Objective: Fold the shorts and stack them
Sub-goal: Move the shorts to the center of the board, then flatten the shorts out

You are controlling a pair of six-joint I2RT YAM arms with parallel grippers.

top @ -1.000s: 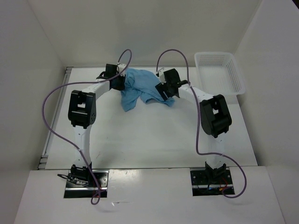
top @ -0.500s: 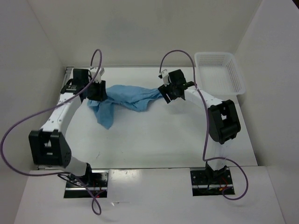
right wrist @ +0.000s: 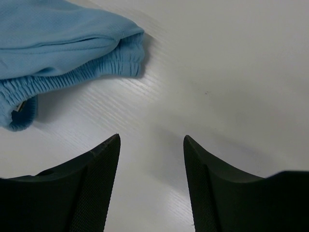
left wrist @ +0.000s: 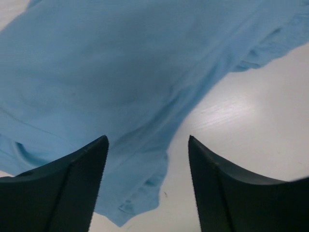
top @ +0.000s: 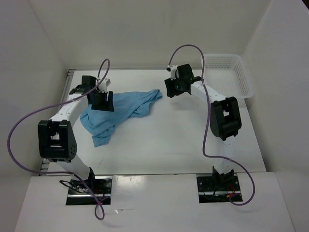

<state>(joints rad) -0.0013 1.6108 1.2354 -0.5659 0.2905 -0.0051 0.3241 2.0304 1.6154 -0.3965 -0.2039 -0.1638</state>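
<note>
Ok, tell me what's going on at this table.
Two robot arms are working on a pair of light-blue shorts. The shorts lie crumpled and unfolded on the table, left of centre. The left gripper hovers just above them with its fingers open, gripping nothing. The right gripper is open too, over bare table beside the elastic waistband end. A white basket sits at the far right corner. No fold is made yet.
</note>
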